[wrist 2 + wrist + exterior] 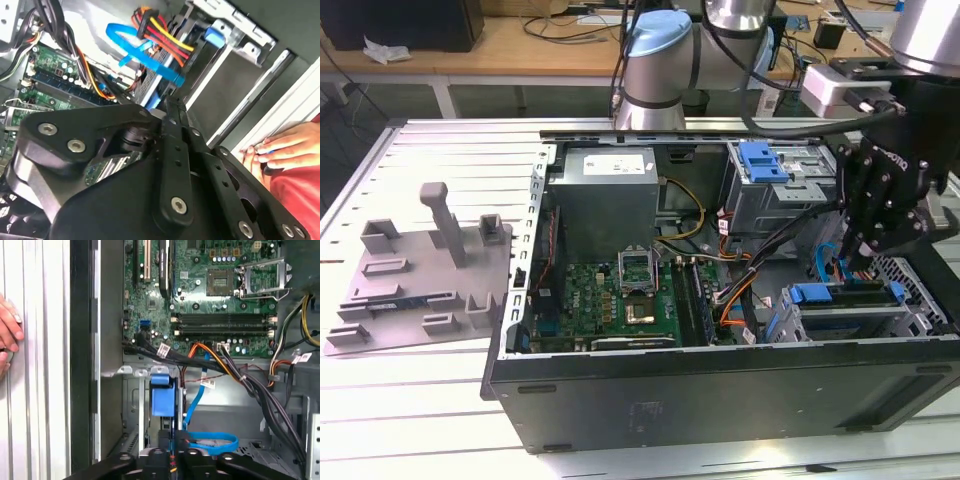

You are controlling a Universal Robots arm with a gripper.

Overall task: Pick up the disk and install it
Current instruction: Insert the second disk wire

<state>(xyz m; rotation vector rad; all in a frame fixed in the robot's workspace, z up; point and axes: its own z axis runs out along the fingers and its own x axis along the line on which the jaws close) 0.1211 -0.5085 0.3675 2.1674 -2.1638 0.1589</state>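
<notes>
The disk [812, 294] stands on edge in the drive cage at the front corner of the open computer case [720, 400], on the exterior view's right. Its blue bracket faces the motherboard. My gripper [858, 265] reaches down towards the disk's top edge and is not yet shut on the disk. In the first wrist view the disk's blue bracket end [162, 397] sticks out just beyond my gripper [172, 460], inside the grey metal cage. The fingers [156, 458] sit close together there.
A grey moulded tray [415, 290] with an upright post lies on the table at the exterior view's left. A second cage with a square blue tab [765, 160] sits at the case's back. Cable bundles [240, 380] and a blue cable [210, 440] run beside the bay. A person's hand [280, 150] rests by the case.
</notes>
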